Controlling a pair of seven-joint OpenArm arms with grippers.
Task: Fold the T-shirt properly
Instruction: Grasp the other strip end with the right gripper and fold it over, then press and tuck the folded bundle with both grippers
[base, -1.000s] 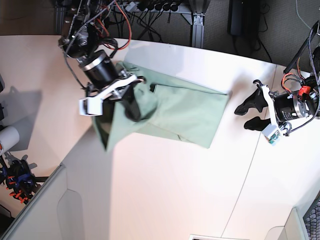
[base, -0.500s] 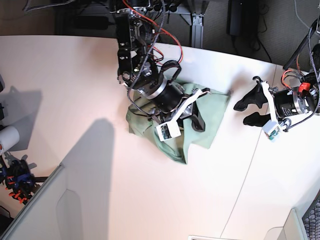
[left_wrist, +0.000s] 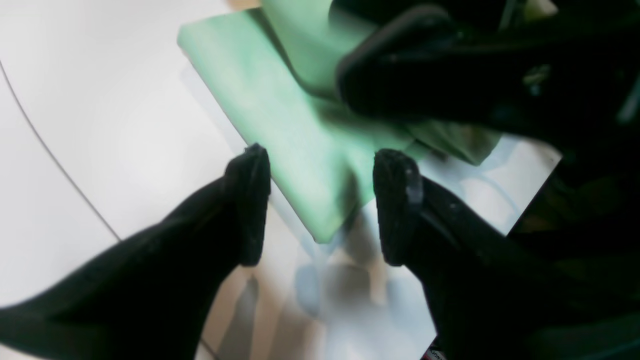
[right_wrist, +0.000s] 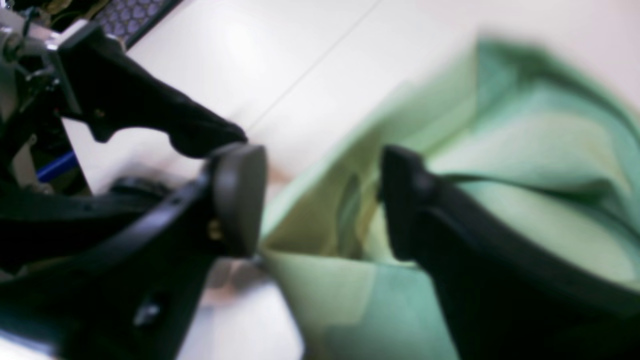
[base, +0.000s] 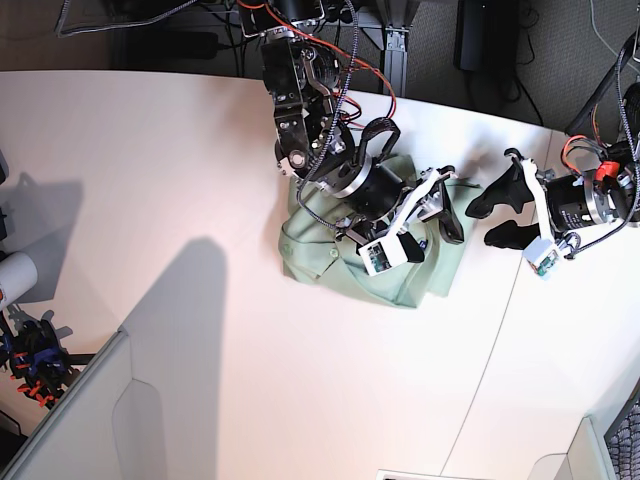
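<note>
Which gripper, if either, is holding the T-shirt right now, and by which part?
Neither. The right gripper is open over the T-shirt; the left gripper is open beside it.

White curved table (base: 150, 170), dark floor (base: 60, 40) behind

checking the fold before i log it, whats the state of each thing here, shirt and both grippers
T-shirt: lying on the table folded over into a compact bundle, top layers rumpled, not held by either gripper.
right gripper: open, jaws spread down on the shirt, cloth lying loose between them.
left gripper: open, empty, hanging just past the shirt's corner, apart from the cloth.
</note>
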